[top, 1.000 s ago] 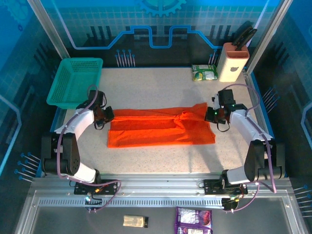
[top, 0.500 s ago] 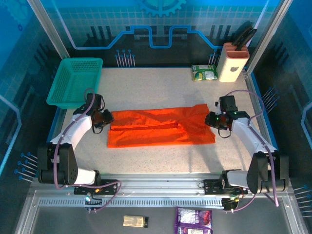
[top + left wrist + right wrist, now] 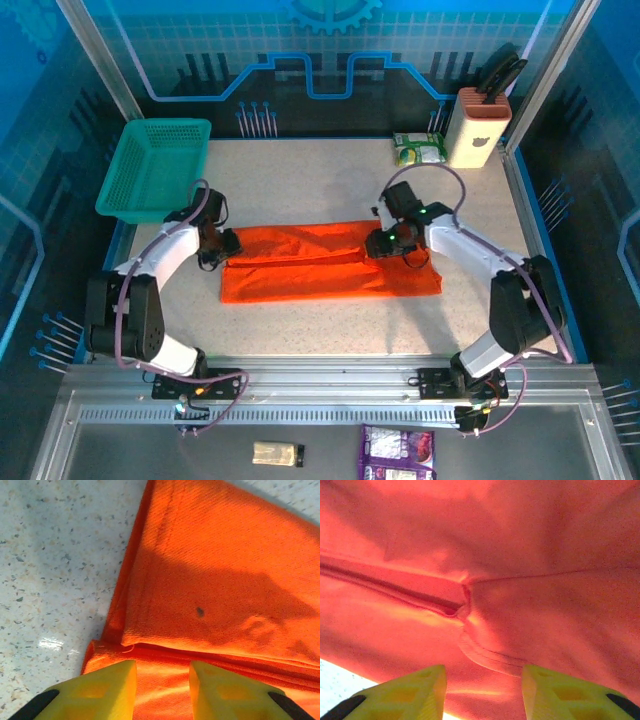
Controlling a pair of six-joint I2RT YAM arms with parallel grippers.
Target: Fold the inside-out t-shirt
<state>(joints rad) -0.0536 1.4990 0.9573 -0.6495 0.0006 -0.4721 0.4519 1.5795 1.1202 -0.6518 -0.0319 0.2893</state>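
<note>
Orange t-shirt point(image 3: 330, 265) lies folded long. My left gripper point(image 3: 162, 664) and right gripper point(image 3: 484, 669) hover half-open and empty, so I would pinch all layers evenly.

The top external camera sits high behind the arm bases point(image 3: 175, 355) and looks down and forward over the whole surface point(image 3: 330, 180), with the bases at the frame's bottom. The left wrist camera looks closely past the left end effector point(image 3: 162, 666) at the t-shirt point(image 3: 210, 580) edge and bare surface. The right wrist camera, slightly farther off, looks past the right end effector point(image 3: 484, 670) at the cloth. All three views share the t-shirt.
</note>
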